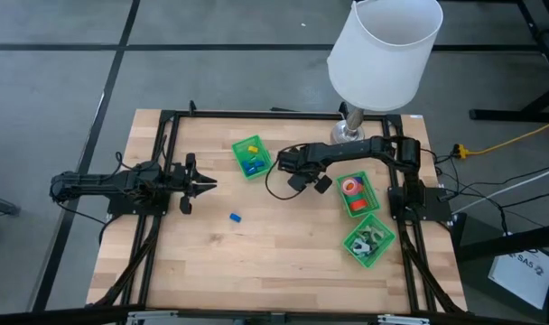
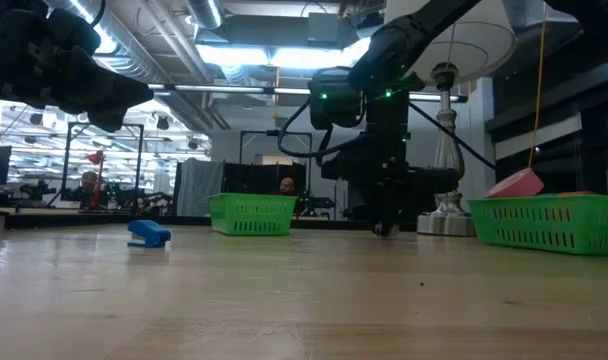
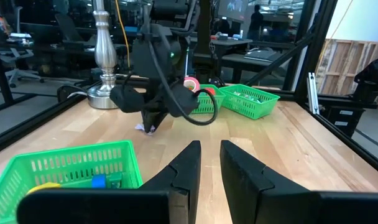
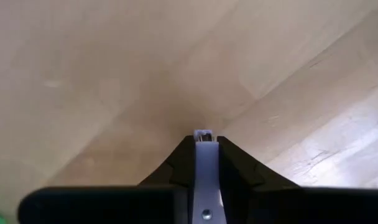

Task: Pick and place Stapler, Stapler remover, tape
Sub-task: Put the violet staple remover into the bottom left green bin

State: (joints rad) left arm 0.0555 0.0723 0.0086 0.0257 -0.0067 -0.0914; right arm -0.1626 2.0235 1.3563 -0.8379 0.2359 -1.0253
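1. Gripping a small pale grey metal stapler remover [image 4: 203, 158] between its closed jaws, the right gripper [image 1: 283, 163] is sitting at the upper centre of the high view. In the low view its tip is touching the light wooden table [image 1: 283, 262].
2. The left gripper [image 1: 207, 185] is hovering at the left centre of the high view. Its jaws are standing narrowly apart and are holding nothing.
3. The small blue oblong stapler [image 1: 235, 217] is lying on bare wood at the centre of the high view, between the two grippers and apart from both.
4. The red and orange ring-shaped tape rolls [image 1: 351, 188] are resting in a green plastic mesh basket [image 1: 376, 200] at the right centre, just right of the right gripper.
5. A second green mesh basket [image 1: 237, 149], just left of the right gripper, is holding blue and yellow staplers.
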